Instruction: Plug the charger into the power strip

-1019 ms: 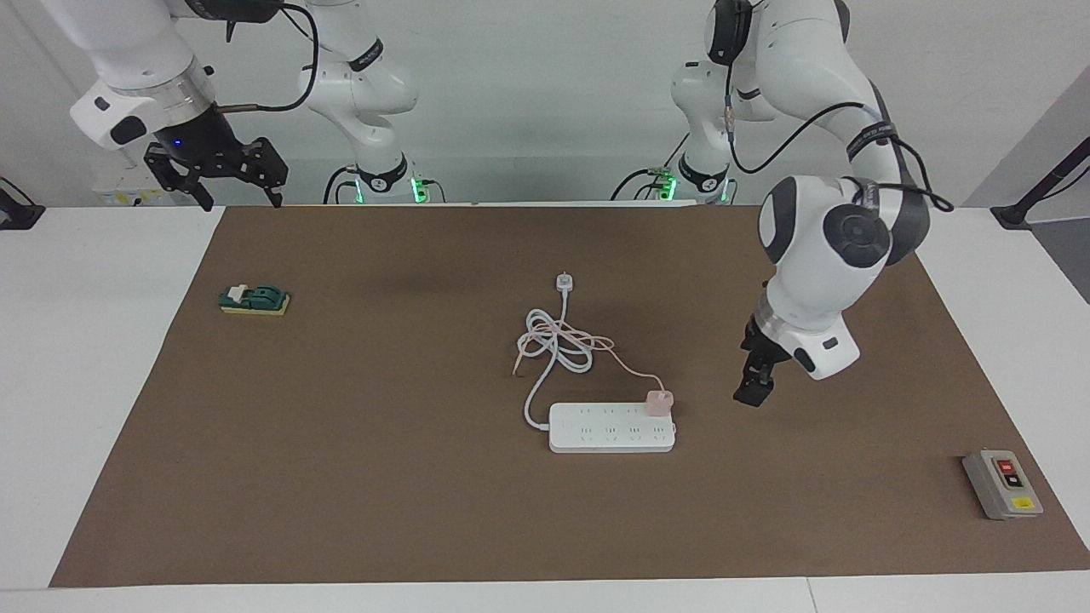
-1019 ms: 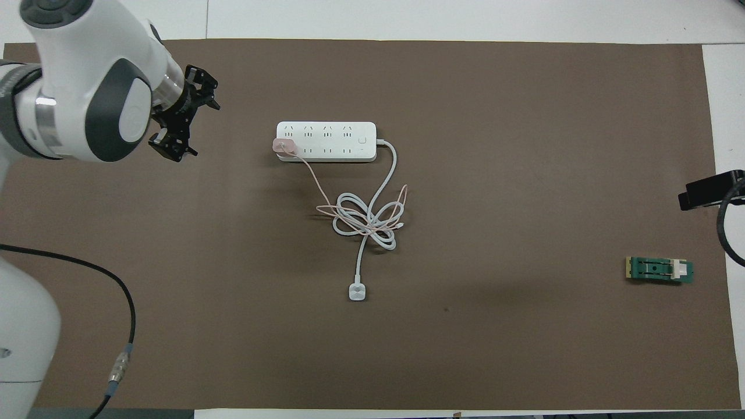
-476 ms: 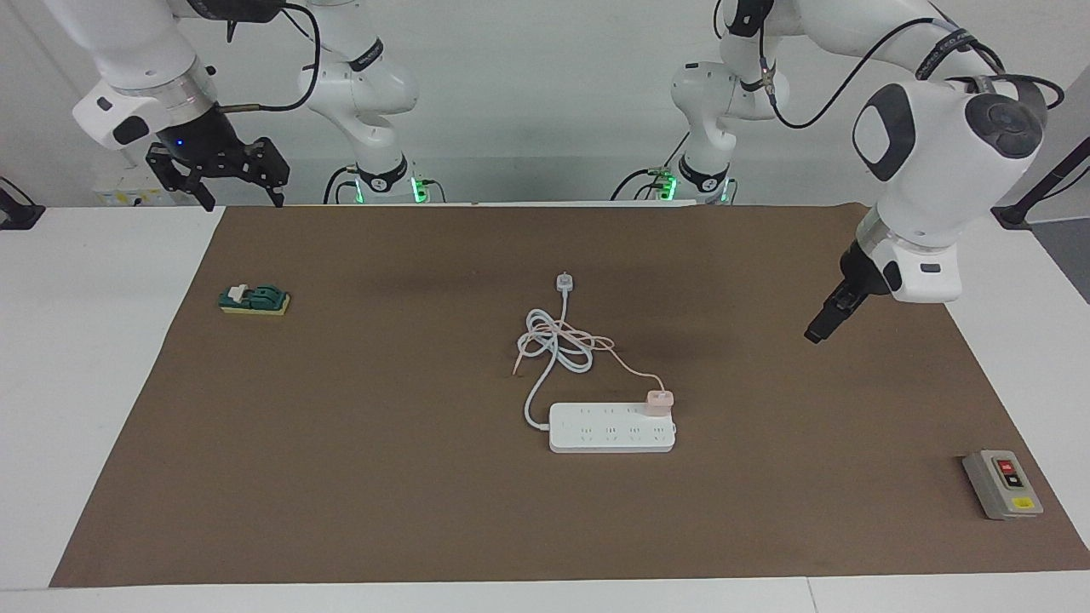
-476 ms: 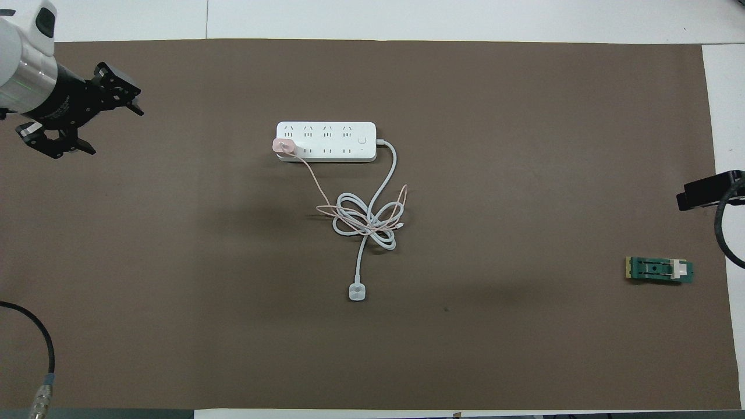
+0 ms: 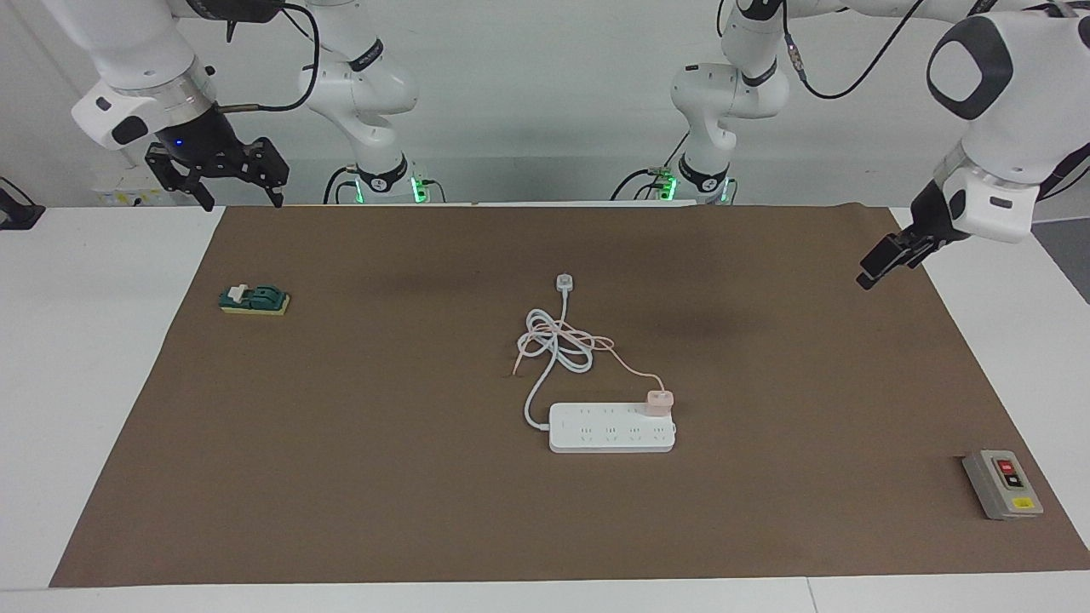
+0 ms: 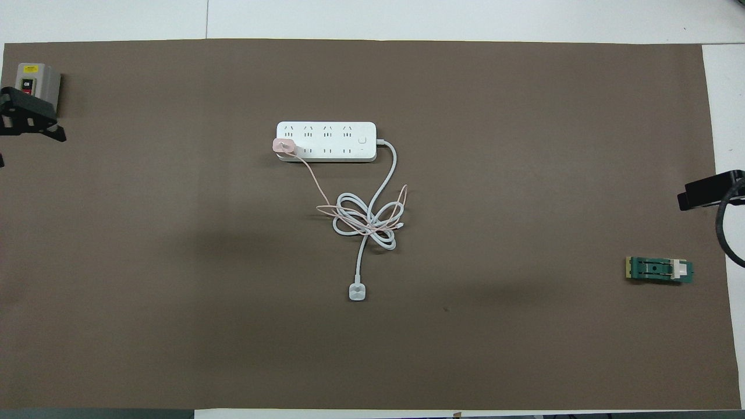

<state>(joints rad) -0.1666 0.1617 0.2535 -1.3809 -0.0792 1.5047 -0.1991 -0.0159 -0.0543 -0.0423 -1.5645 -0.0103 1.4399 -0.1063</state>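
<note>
The white power strip [image 5: 609, 430] [image 6: 326, 139] lies flat in the middle of the brown mat. The small pink charger [image 5: 659, 401] [image 6: 283, 145] sits upright in a socket at the strip's end toward the left arm, and its thin pink cable [image 5: 626, 366] runs back into the coiled cords. My left gripper [image 5: 867, 274] hangs open and empty in the air over the mat's edge at the left arm's end, well clear of the strip. My right gripper [image 5: 243, 203] waits open and empty, raised over the mat's edge at the right arm's end.
The strip's thick white cord [image 5: 553, 340] loops nearer the robots and ends in a small white plug [image 5: 564, 282] [image 6: 357, 291]. A grey button box [image 5: 1002, 484] [image 6: 36, 78] lies at the left arm's end. A green and yellow block [image 5: 254, 300] [image 6: 659, 270] lies at the right arm's end.
My left arm has lifted and swung away from the strip toward its own end of the table, uncovering the grey box in the overhead view. Charger, strip and right arm have not moved.
</note>
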